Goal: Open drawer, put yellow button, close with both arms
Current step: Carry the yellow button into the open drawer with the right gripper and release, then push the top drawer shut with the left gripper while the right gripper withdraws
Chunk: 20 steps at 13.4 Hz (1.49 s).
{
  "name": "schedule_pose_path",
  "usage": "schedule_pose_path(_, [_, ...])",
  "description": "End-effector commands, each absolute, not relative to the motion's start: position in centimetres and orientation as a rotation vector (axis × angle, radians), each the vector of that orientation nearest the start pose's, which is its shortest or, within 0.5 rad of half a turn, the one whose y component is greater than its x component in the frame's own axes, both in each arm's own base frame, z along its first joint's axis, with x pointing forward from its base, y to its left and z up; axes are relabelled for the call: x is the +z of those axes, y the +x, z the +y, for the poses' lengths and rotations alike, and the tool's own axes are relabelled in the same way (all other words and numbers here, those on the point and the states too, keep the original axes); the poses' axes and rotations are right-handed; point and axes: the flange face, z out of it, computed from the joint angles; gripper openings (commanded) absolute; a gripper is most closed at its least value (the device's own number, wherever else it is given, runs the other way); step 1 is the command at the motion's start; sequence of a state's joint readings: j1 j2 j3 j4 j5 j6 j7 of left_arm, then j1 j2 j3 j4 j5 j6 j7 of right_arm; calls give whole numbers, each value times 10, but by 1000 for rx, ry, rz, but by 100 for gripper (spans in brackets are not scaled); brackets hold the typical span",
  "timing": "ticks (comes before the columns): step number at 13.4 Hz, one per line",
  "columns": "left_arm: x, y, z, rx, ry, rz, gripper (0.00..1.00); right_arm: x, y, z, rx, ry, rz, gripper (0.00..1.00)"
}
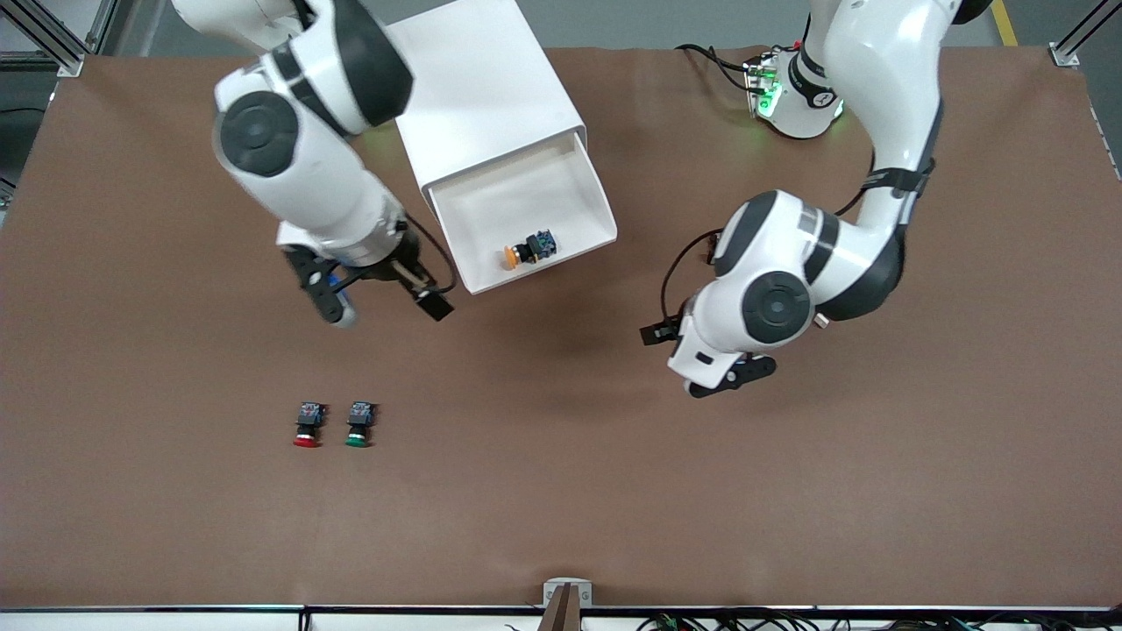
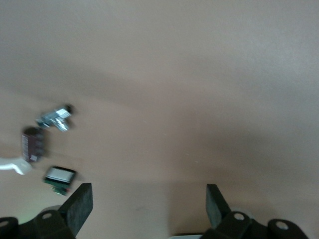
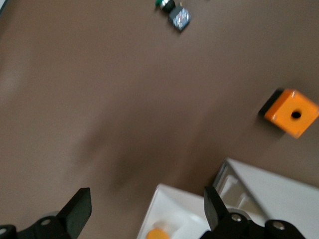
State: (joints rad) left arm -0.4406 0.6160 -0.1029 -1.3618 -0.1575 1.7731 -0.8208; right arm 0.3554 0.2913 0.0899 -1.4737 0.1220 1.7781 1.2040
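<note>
The white cabinet [image 1: 478,92] stands near the robots' bases with its top drawer [image 1: 504,202] pulled open. The yellow button [image 1: 529,250] lies on its side in the drawer, near the drawer's front wall. My right gripper [image 1: 381,302] is open and empty, over the table beside the drawer's front, toward the right arm's end. In the right wrist view [image 3: 147,211] the drawer corner [image 3: 174,209] and the yellow cap [image 3: 159,233] show between the fingers. My left gripper [image 1: 701,355] is open and empty over bare table toward the left arm's end; the left wrist view [image 2: 148,204] shows only table between its fingers.
A red-capped switch [image 1: 307,427] and a green-capped switch [image 1: 358,426] stand side by side nearer the front camera than the right gripper. The green one shows in the right wrist view [image 3: 172,10], as does an orange block [image 3: 291,112] with a hole.
</note>
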Motion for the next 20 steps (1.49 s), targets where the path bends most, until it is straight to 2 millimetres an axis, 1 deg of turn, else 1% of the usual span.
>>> schedule_pose_path(1, [350,584,-395,453,-3102,-612,100,532,607,213,129,-2894,850,100])
schedule_pose_path(2, [352,577,-408,476,-3111,-667,100,532,610,188,160,-2916,814,100])
schedule_pose_path(3, [353,571,-419,506,-3122,-702,100,540,610,167,153,-2931,793,100])
schedule_pose_path(4, [354,560,-434,528,-3132,-673,100,543,613,142,127,-2957,745,100])
schedule_pose_path(5, [353,548,-449,537,-3135,-637,100,546,616,125,94,-3009,617,100])
schedule_pose_path(6, [352,537,-464,536,-3137,-617,100,554,616,108,61,-3039,502,100])
schedule_pose_path(7, [353,532,-471,540,-3136,-649,100,561,617,87,35,-3044,444,100])
schedule_pose_path(8, [356,523,-481,561,-3133,-669,100,568,615,68,15,-3056,361,100])
schedule_pose_path(10, [357,496,-508,580,-3126,-639,100,578,601,29,-18,-3073,241,100])
schedule_pose_path(12, [357,471,-530,603,-3096,-682,100,592,583,3,-51,-3083,127,100])
schedule_pose_path(13, [359,457,-541,609,-3086,-678,100,599,573,-7,-77,-3085,98,100])
schedule_pose_path(14, [362,442,-554,623,-3077,-681,100,605,566,-13,-95,-3084,103,100])
schedule_pose_path(15, [362,426,-565,649,-3065,-681,100,609,557,-12,-106,-3086,98,100])
schedule_pose_path(17, [353,398,-580,688,-3011,-709,100,614,546,-9,-152,-3106,76,100])
schedule_pose_path(19, [349,373,-594,692,-2941,-808,100,619,545,-1,-162,-3118,50,100])
schedule_pose_path(20, [349,366,-598,689,-2919,-844,100,622,545,-1,-172,-3117,53,100])
